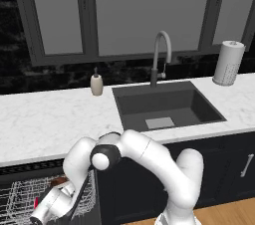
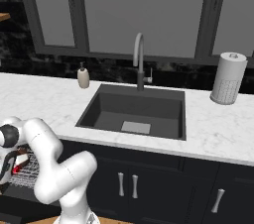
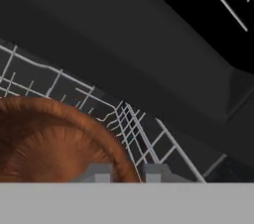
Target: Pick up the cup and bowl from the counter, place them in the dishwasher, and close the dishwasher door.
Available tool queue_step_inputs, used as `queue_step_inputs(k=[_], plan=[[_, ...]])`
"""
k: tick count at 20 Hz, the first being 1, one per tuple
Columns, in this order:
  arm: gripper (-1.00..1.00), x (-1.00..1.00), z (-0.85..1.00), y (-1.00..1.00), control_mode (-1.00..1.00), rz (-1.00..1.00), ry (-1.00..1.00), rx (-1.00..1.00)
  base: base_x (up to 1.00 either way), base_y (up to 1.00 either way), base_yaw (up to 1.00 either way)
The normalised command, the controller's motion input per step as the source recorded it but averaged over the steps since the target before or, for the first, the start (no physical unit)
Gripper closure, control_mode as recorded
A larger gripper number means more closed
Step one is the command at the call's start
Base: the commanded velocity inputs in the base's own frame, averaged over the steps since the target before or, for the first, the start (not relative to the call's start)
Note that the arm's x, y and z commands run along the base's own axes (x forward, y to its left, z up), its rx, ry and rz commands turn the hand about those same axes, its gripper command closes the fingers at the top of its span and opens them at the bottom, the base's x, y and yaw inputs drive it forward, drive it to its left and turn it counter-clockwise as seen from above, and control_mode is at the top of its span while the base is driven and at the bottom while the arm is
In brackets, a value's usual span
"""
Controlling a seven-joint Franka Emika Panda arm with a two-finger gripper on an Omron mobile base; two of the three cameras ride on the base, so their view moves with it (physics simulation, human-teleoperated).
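Note:
The reddish-brown wood-like bowl (image 3: 49, 143) is large at the lower left of the hand view, over the white wire rack (image 3: 141, 129) of the open dishwasher (image 1: 20, 194). My gripper (image 3: 128, 173) has its two tips close together with the bowl's rim between them, shut on it. The arm bends down from the counter (image 1: 45, 119) into the rack, the hand low at the left edge. The red cup with a white rim (image 2: 20, 162) sits in the rack beside my forearm. The dishwasher door (image 2: 25, 207) hangs open below the rack.
A dark sink (image 1: 167, 104) with a grey faucet (image 1: 160, 55) is set in the counter. A beige soap dispenser (image 1: 96, 83) stands to its left, a paper towel roll (image 1: 228, 63) to its right. Dark cabinet doors (image 2: 126, 186) run under the sink.

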Motion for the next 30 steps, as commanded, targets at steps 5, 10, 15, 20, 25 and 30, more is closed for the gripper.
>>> queue_step_inputs(k=[5, 10, 15, 20, 25, 30], plan=[[-1.00, 0.00, -0.20, 0.17, -1.00, 0.00, -0.03, 0.00, 0.00, 0.00, 0.00], [-1.00, -0.21, -0.06, 0.34, -1.00, 0.00, -0.11, -0.01, 0.00, 0.00, 0.00], [-1.00, -0.89, 0.09, 0.41, -1.00, 0.00, -0.21, -0.02, 0.00, 0.00, 0.00], [-1.00, -0.62, 0.35, 0.21, -1.00, 0.00, -0.12, -0.01, 0.00, 0.00, 0.00], [-1.00, 0.03, 0.46, 0.02, -1.00, 0.00, 0.14, 0.00, 0.00, 0.00, 0.00], [-1.00, 0.28, -0.91, -0.05, -1.00, 0.00, 0.58, 0.00, 0.00, 0.00, 0.00]])
